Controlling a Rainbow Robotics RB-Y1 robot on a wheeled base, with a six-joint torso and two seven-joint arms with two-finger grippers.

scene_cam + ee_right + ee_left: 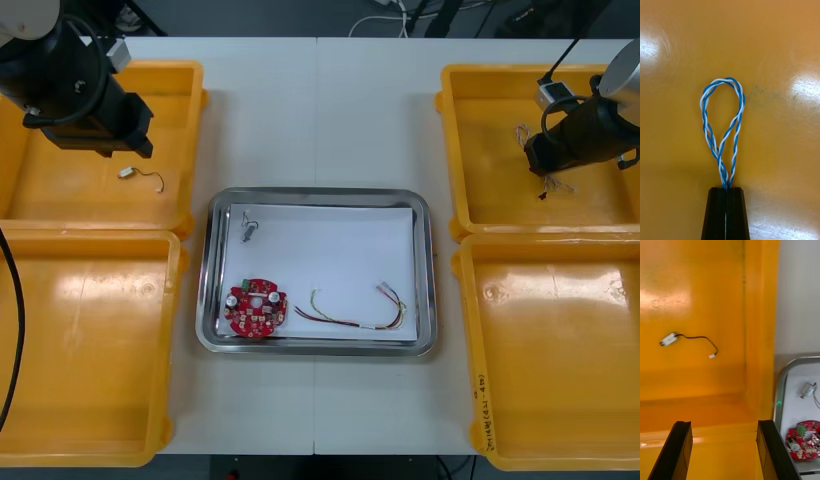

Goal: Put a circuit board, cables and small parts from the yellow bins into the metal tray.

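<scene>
Small dark writing on the rim of a yellow bin — well apart from the right gripper — too small to read.

The front camera looks steeply down on the whole table, four yellow bins flanking the metal tray. The left wrist camera, above the far left bin, shares the tray's circuit board and small metal part with the front view. The right wrist camera sits close over the far right bin, tight on a twisted blue and white cable.
</scene>
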